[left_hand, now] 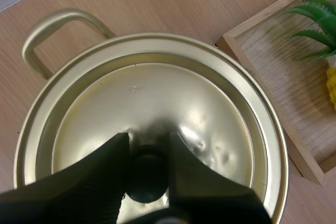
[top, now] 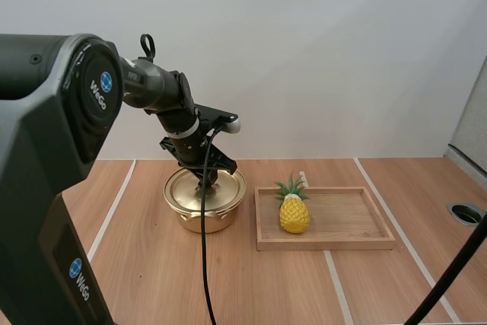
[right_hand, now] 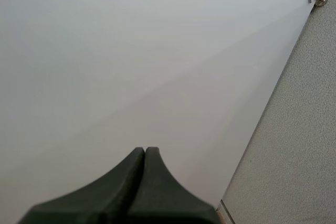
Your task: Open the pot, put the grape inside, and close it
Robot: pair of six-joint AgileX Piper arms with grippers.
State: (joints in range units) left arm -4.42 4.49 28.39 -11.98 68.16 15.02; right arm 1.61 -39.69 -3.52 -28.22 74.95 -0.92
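On the table (top: 152, 264) stands a shiny gold pot (top: 199, 222), domed lid (left_hand: 157, 93) on, left gripper (left_hand: 148, 142) pinching its black knob (left_hand: 147, 177); at three o'clock, a yellow pineapple (top: 294, 215) in a wooden tray (top: 327, 246); right gripper (right_hand: 145, 153) pressed together

Robot lab: taped wooden table (top: 266, 287).

Pot (top: 199, 222): was shiny gold.
Lid (left_hand: 157, 98): was the same gold, with a black knob (left_hand: 147, 174).
Pineapple (top: 294, 215): was yellow, with green leaves.
Tray (top: 342, 243): was pale, fine-grained wood.
Table (top: 152, 264): was light brown wood with white lines.
Left gripper (left_hand: 148, 139), right gripper (right_hand: 145, 151): were black.
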